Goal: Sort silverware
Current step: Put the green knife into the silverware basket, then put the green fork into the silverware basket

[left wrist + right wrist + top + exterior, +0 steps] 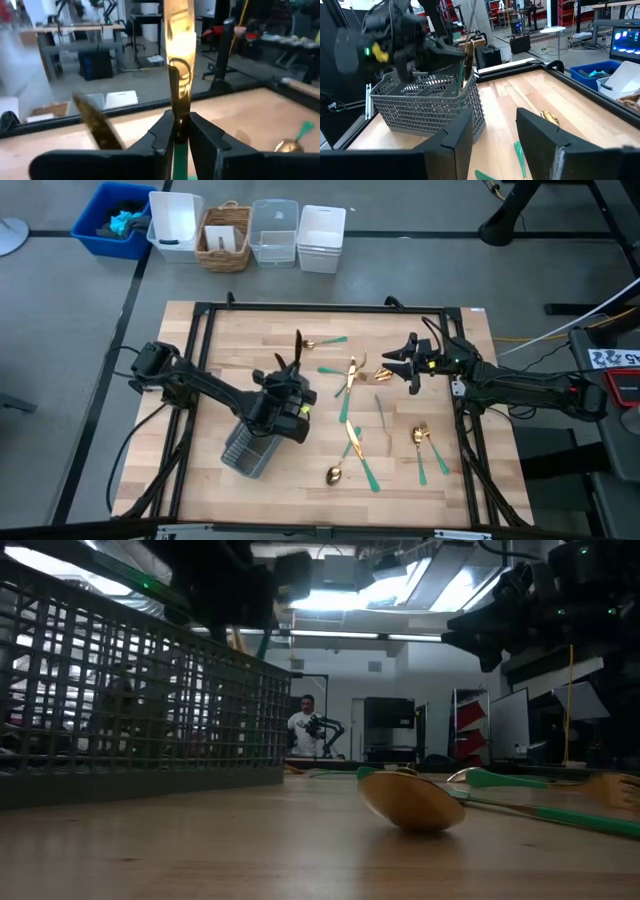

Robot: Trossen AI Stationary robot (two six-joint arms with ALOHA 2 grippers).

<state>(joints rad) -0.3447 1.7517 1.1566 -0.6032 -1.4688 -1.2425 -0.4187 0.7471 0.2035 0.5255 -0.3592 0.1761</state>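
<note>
My left gripper (288, 385) hangs over the far end of the grey mesh caddy (248, 448) and is shut on a knife (180, 50) with a gold blade and a green handle. A second gold blade (97, 125) slants beside its fingers; I cannot tell what holds that one. My right gripper (400, 366) is open above the table's right half and touches nothing (495, 135). Several pieces of silverware lie flat on the wood: a spoon (325, 340), crossed pieces (350, 375), a knife (380, 415), a fork (420, 440) and a spoon (335, 473). My left gripper pinches the knife between its two fingers (162, 135) where the green handle (179, 152) meets the gold blade. The fingers point toward the table's far edge and lie across the knife. The knife is lifted clear, blade up and nearly upright (468, 55), over the caddy (430, 105).
Beyond the table's far edge stands a row of bins and a basket (225, 235). A black frame (330, 308) runs round the wooden top. In the low view a spoon bowl (412, 802) lies close to the camera, right of the caddy wall (140, 690). A person (303, 725) stands far back in the room.
</note>
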